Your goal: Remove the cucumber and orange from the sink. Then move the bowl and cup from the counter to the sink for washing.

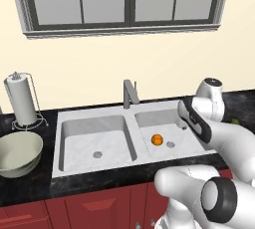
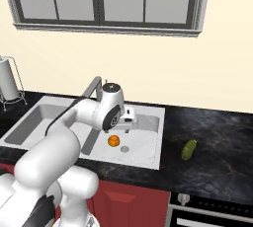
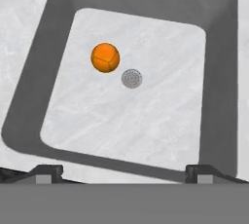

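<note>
Orange [image 3: 105, 57]: round fruit on the floor of the sink's [image 1: 94, 117] right basin, beside the drain [image 3: 131, 78]. Pincer [image 3: 124, 173] released, jaws wide, poised above; fruit lies below, off toward the dividing wall.

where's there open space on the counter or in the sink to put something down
The left basin of the sink is bare around its drain. On the counter, dark stone lies open all around the cucumber. The right basin is tighter: the orange sits beside the drain, with the open hand above it. The bowl fills the left counter end.
</note>
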